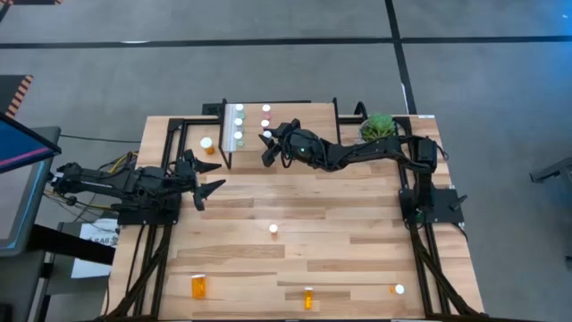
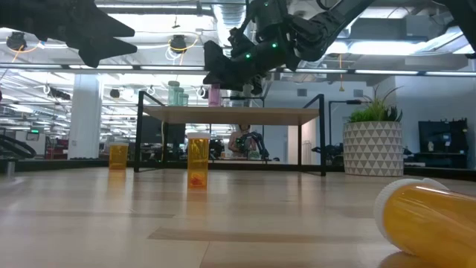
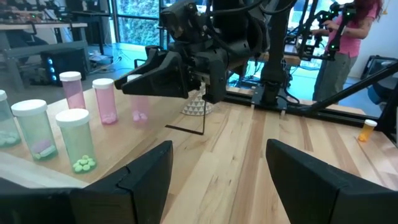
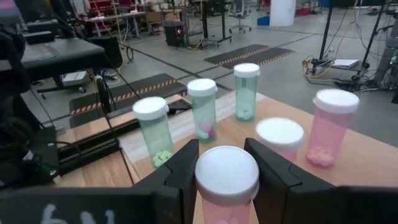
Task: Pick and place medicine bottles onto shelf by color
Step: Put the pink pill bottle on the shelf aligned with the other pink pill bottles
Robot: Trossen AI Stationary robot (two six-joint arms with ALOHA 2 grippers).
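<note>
One pink bottle [image 4: 227, 186] pinched between right tool [image 4: 224, 169] fingers above shelf [image 1: 286, 134], left tool [image 1: 204, 179] spread, waiting nearby.

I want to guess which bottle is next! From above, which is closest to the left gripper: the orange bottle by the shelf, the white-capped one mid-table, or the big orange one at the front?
From the left gripper:
1. Orange bottle, beside the shelf.
2. White-capped bottle, mid-table.
3. Big orange bottle, front edge.

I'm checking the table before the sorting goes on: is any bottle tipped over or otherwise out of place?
Two are: a large orange bottle and a smaller one lie on their sides at the near edge of the table, while the other bottles in view stand upright, including the three green bottles and the pink ones on the shelf.
</note>
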